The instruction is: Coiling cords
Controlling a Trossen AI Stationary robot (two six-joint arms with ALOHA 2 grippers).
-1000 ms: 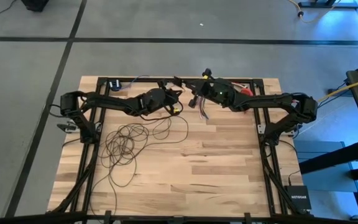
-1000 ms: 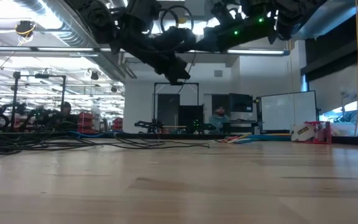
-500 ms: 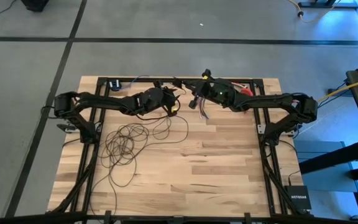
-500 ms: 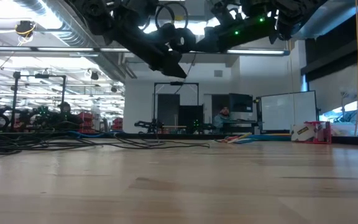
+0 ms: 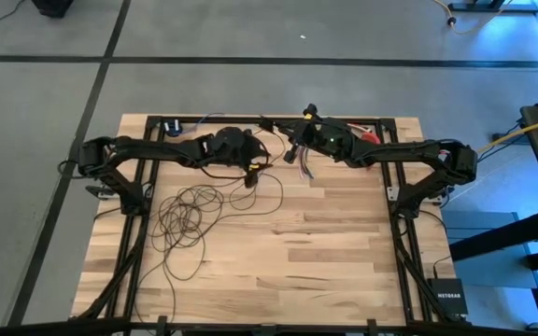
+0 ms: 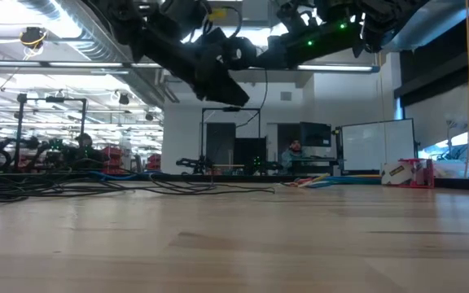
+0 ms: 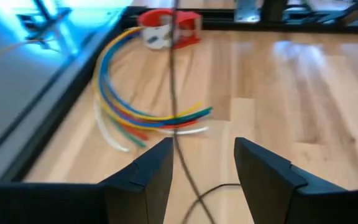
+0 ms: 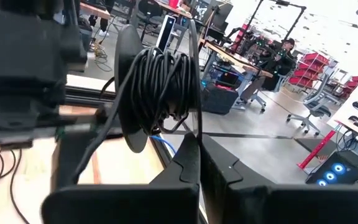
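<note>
- Two dark arms reach toward each other over the far half of the bench.
- Loose loops of the cords lie on the bench's left side, near the left arm's base.
- The left claw hangs released, fingers apart, one strand passing between them.
- Coloured wires fan out just beyond it, beside a red piece.
- The right claw is clenched on the cords, a dark wound bundle sitting right before it.
</note>
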